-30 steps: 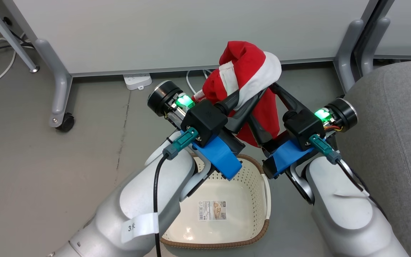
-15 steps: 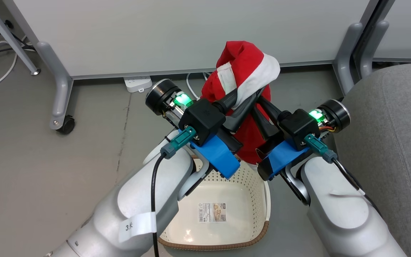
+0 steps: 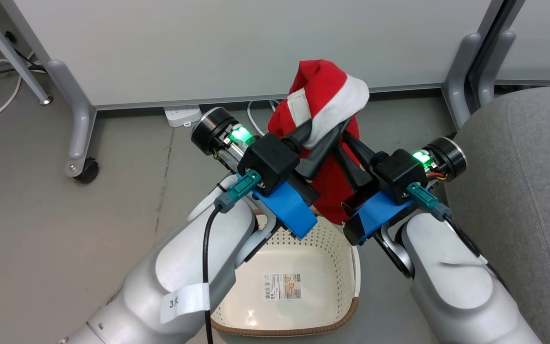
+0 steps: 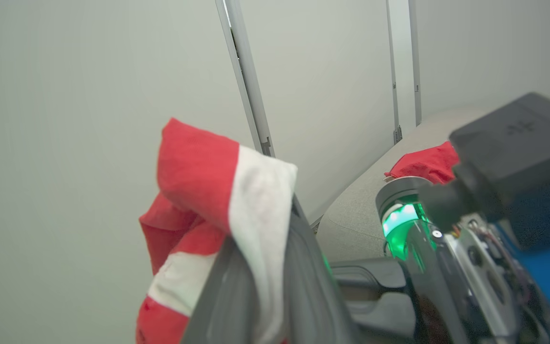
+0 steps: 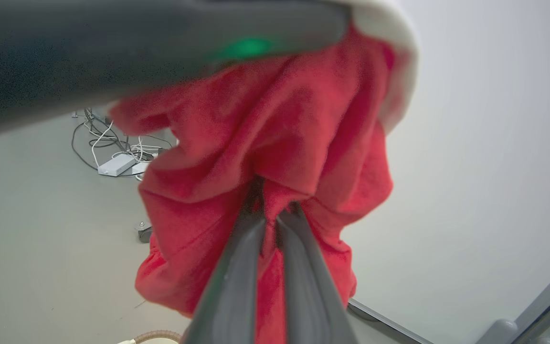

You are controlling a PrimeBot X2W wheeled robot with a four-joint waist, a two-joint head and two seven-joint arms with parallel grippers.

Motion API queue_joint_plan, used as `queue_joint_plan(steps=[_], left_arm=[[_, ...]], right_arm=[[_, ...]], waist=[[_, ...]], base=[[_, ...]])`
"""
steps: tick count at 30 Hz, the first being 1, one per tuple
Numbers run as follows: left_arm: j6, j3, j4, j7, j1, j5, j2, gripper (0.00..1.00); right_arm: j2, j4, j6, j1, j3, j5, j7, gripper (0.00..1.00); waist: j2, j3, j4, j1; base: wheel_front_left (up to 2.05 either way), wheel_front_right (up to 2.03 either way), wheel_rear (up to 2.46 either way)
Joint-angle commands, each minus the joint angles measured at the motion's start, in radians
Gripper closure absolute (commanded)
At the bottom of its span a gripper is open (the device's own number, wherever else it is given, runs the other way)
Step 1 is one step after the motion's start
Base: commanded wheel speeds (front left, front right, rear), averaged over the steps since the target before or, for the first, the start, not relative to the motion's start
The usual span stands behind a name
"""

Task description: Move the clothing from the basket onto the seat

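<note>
The soft, crumpled red garment [image 3: 325, 95], its lower folds hidden behind the arms, hangs above the perforated cream basket [image 3: 334, 239], pinched by both the left gripper [image 4: 268, 239] and the right gripper [image 5: 270, 215], beside the grey fabric seat [image 3: 533, 191], which is cut off at the frame edge.

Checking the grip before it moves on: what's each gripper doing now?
Left gripper: closed on the red garment.
Right gripper: closed on the same garment.

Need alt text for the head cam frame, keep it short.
The left gripper and right gripper both pinch a red garment with white bands above the cream basket, whose visible floor bears just a label. The grey seat lies at the right edge.
</note>
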Motion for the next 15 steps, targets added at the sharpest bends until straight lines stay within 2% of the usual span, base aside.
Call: queue_joint_plan(steps=[1, 15], left_arm=[[0.004, 0.0, 0.001, -0.004, 0.002, 0.006, 0.003, 0.0], [0.009, 0.022, 0.012, -0.004, 0.008, 0.024, 0.015, 0.0]], right_arm=[[0.002, -0.004, 0.0, 0.009, 0.0, 0.005, -0.003, 1.0], [0.001, -0.047, 0.0, 0.024, -0.038, 0.023, -0.003, 1.0]], waist=[[0.0, 0.001, 0.0, -0.0001], [0.0, 0.034, -0.028, -0.0001]], base=[[0.0, 0.0, 0.0], [0.0, 0.0, 0.0]])
